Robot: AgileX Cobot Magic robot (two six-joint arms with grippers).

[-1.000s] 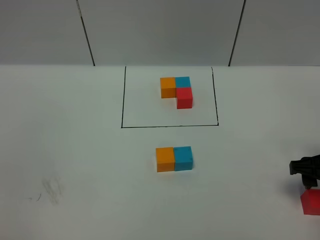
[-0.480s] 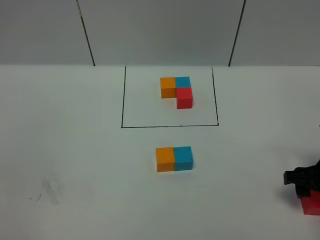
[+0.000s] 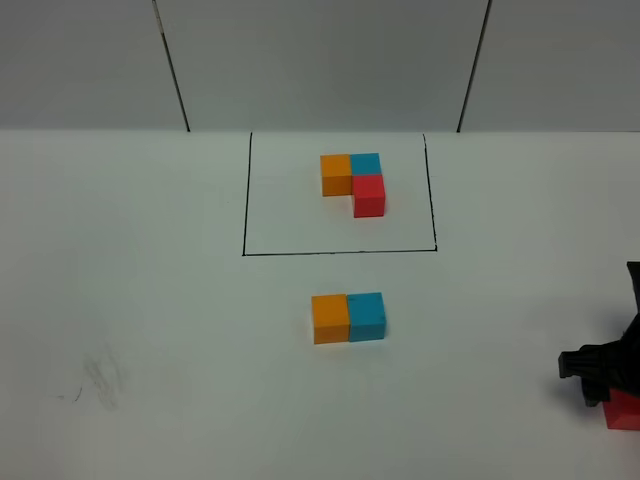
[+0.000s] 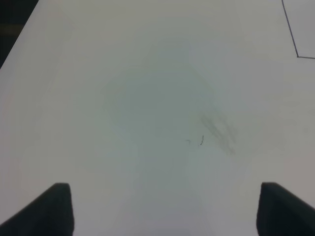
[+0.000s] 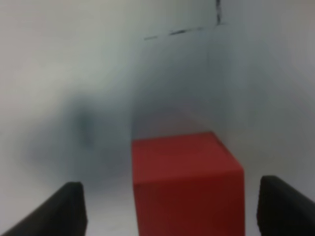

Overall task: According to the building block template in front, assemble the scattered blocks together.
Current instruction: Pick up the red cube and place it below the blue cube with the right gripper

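Observation:
The building block template (image 3: 356,182) is an orange, blue and red L inside a black drawn rectangle at the back centre. Of the scattered blocks, the orange cube (image 3: 330,318) and blue cube (image 3: 366,316) sit side by side, touching, in front of the frame. The red cube (image 3: 625,411) lies at the far right front edge, partly covered by my right gripper (image 3: 603,378). In the right wrist view, the red cube (image 5: 187,182) sits between the open right gripper (image 5: 177,211) fingers with a gap on each side. My left gripper (image 4: 165,211) is open over bare table.
The white table (image 3: 150,300) carries a faint grey smudge (image 3: 100,380) at the front left, which also shows as a smudge (image 4: 216,130) in the left wrist view. A corner of the black frame line (image 4: 290,34) is visible there too.
My right gripper has come down and slightly left over the red cube, covering more of it. The cubes and the left gripper have not moved.

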